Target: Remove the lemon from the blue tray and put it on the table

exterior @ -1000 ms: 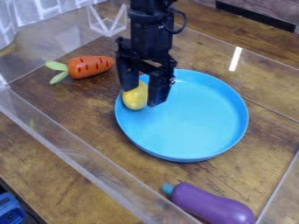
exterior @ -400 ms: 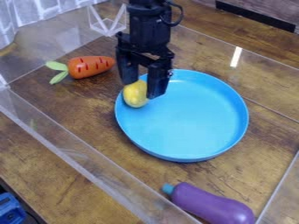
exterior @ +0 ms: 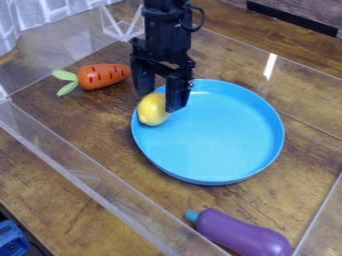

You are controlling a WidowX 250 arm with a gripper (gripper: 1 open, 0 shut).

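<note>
Since the lemon is small, smooth and glossy, I judge it light and firm but slippery, and being oval it will want to roll or squirt out if I pinch it off-centre. I would take it across its short middle, with the fingers either side of its widest part, and close gently enough not to bruise the skin.

It sits left of centre in the frame, at the upper left edge of the blue tray, apparently on or right against the shallow raised rim; I cannot tell from this single view whether it rests inside the rim or partly on it. That rim is something I would have to lift over, I think, before carrying the fruit out to the dark wooden worktop.

My tool hangs directly over the lemon, pointing straight down from the black arm that enters at the top of the frame. Its fingers stand wide apart and straddle the fruit, one on the left side and one on the right, with the lemon showing between and just below them. They grip nothing; whether either finger touches the skin I cannot say.

Further out, the carrot lies on the worktop to the upper left, well clear of the tray, and a purple eggplant lies at the lower right near the clear acrylic wall.
</note>
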